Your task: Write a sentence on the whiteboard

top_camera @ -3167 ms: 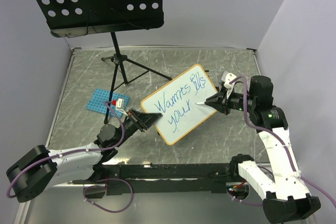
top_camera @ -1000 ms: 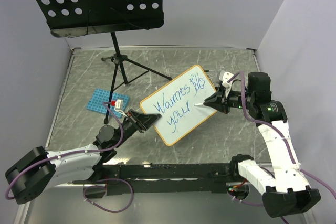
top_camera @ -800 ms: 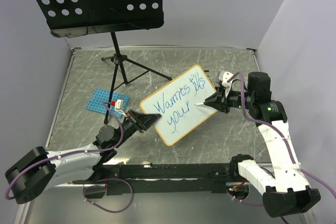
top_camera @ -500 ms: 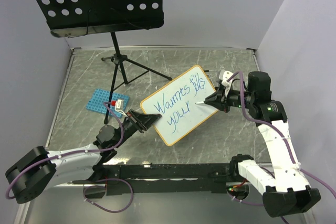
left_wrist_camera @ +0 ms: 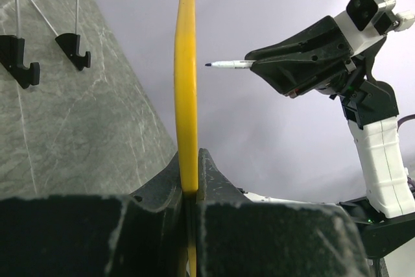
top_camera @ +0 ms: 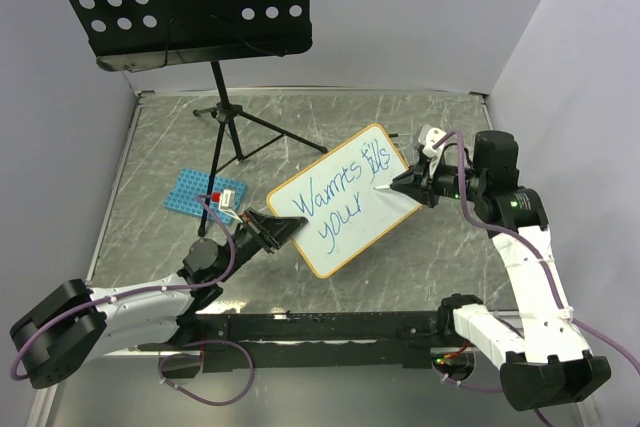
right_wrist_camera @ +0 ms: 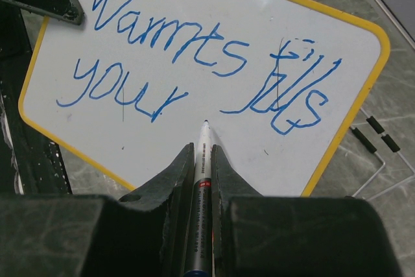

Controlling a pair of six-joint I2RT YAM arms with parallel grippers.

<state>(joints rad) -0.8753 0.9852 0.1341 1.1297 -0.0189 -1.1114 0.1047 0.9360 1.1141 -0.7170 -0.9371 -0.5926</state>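
Two grippers are engaged. At the whiteboard's near-left end, the left gripper point(top_camera: 275, 230) is clamped on the frame of the small white, orange-framed whiteboard point(top_camera: 345, 209). The board's long axis runs near-left to far-right. The blue handwritten sentence point(right_wrist_camera: 194, 76) reads "Warmts fills / your". Beyond it, the right gripper point(top_camera: 405, 187) grips a white marker point(right_wrist_camera: 202, 141), whose tip points at the board face right of "your", slightly clear of it.
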